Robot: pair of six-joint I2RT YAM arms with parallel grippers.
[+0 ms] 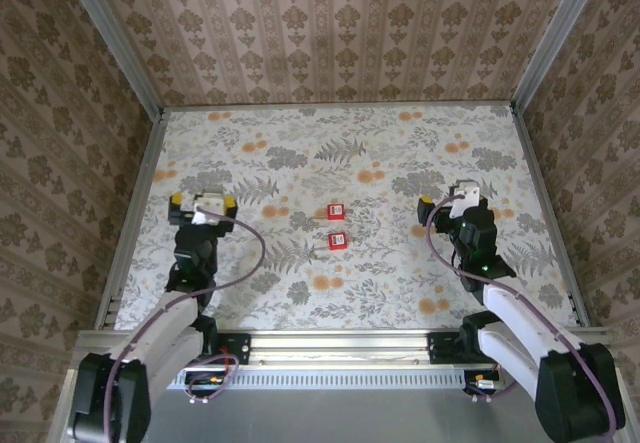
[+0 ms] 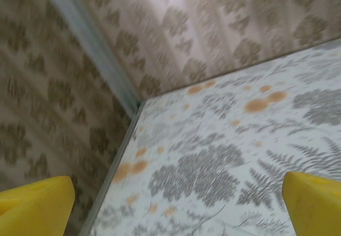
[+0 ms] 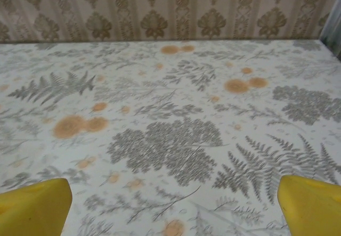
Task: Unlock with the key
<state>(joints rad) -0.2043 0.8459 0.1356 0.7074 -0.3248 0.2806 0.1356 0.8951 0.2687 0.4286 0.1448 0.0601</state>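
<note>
Two small red items lie close together at the middle of the floral table, one [image 1: 336, 210] just behind the other [image 1: 338, 240]; at this size I cannot tell which is the key and which is the lock. My left gripper [image 1: 204, 200] hovers open to their left, well apart from them. My right gripper [image 1: 456, 203] hovers open to their right, also apart. In the left wrist view the left gripper [image 2: 173, 206] has its yellow fingertips [image 2: 32, 206] spread wide over bare tablecloth. The right wrist view shows the right gripper [image 3: 171, 206] the same way, with nothing between its fingertips [image 3: 311, 204].
The table [image 1: 330, 293] is walled by patterned panels on the left, back and right, with metal rails [image 1: 135, 213] along its edges. The left gripper points toward the back left corner [image 2: 139, 104]. Cables loop beside both arms.
</note>
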